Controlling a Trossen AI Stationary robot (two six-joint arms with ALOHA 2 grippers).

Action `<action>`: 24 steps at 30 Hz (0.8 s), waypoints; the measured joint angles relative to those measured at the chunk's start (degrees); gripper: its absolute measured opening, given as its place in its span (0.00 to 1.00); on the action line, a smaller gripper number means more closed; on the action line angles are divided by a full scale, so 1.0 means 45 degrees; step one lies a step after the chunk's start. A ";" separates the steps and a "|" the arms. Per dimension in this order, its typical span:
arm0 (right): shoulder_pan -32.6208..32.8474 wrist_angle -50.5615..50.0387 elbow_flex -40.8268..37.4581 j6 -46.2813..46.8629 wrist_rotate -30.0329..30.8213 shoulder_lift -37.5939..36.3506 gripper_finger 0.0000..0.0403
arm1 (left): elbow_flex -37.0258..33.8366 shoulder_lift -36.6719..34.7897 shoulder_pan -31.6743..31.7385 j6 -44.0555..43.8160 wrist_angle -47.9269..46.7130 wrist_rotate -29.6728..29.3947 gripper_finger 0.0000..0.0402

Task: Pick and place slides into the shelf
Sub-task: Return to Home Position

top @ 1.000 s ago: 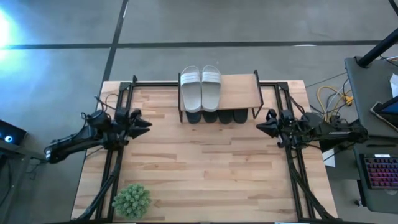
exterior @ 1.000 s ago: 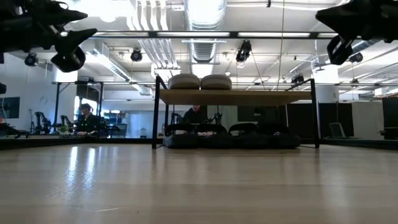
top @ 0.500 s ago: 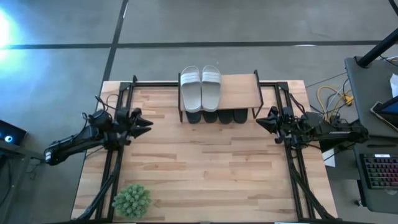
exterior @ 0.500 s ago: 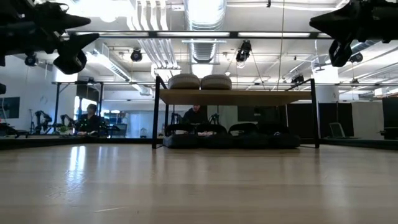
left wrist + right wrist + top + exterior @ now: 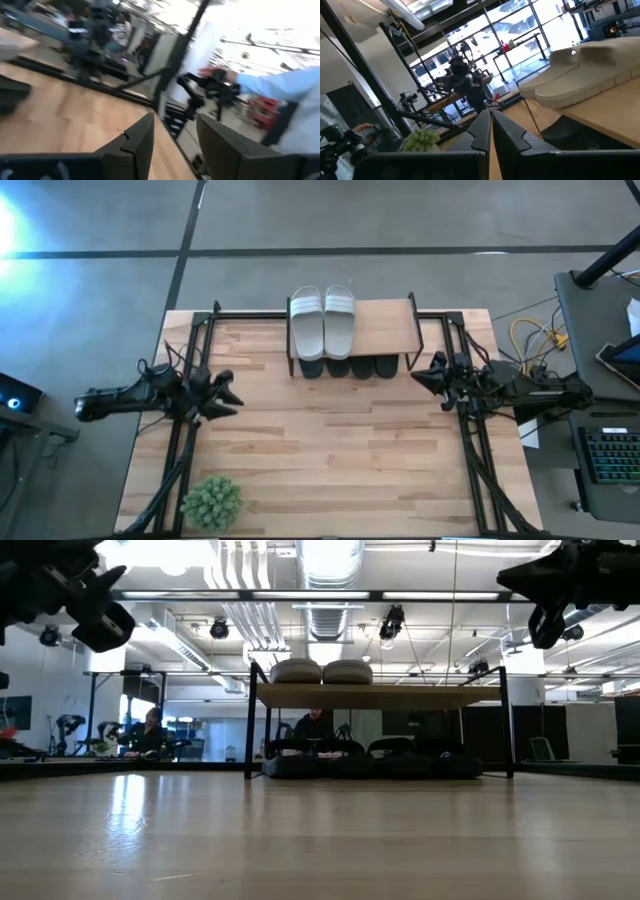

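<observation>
Over the table (image 5: 330,450), the left tool (image 5: 231,392) swung toward the plant (image 5: 211,502).

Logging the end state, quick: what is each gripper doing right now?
Left gripper: open, holding nothing.
Right gripper: shut, fingers together, holding nothing.

Your two arms are showing matte black throughout: the left arm (image 5: 130,395) left of the shelf (image 5: 385,325), the right arm (image 5: 525,390) right of it. Thin black cables are looping over each wrist. The left gripper (image 5: 232,392) and right gripper (image 5: 416,377) are tapering into dark, angular fingers (image 5: 140,145).
</observation>
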 joint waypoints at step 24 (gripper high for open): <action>0.0005 -0.0765 -0.2281 0.0010 -0.0180 -0.0349 0.03 | -0.0643 0.0345 -0.0959 0.0003 -0.0083 -0.0044 0.33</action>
